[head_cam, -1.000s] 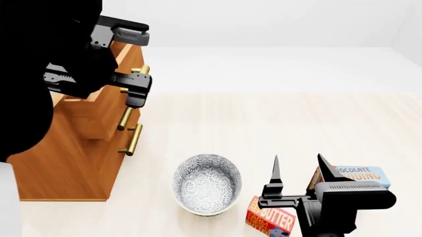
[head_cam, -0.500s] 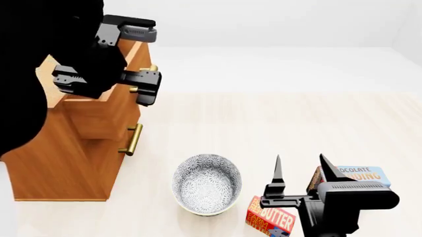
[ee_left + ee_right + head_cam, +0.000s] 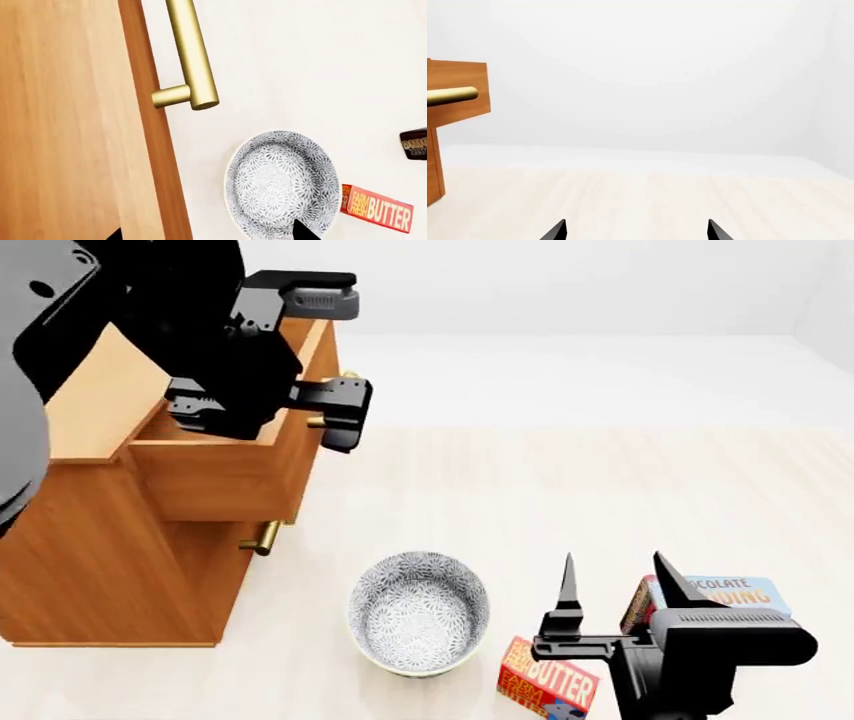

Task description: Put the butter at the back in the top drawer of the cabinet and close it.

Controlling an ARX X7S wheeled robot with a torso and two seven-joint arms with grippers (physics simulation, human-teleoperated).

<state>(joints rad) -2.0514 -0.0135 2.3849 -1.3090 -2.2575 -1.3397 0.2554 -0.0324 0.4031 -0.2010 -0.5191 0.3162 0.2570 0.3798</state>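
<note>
Head view shows you the left gripper at the front of the top drawer, which stands pulled out from the cabinet, so the box is open from above for something to go in. Whether its fingers are closed on the brass handle or only beside it, I cannot tell; in the left wrist view the handle is ahead of the fingertips, not between them. Your right gripper is released, its fingers spread wide and pointing up, and it holds nothing. It waits at the near right, just right of the butter, I judge so that it can reach for it. The butter lies flat on the floor, right of the patterned bowl and near the chocolate pudding box. It is a small red and orange carton with white letters.
</note>
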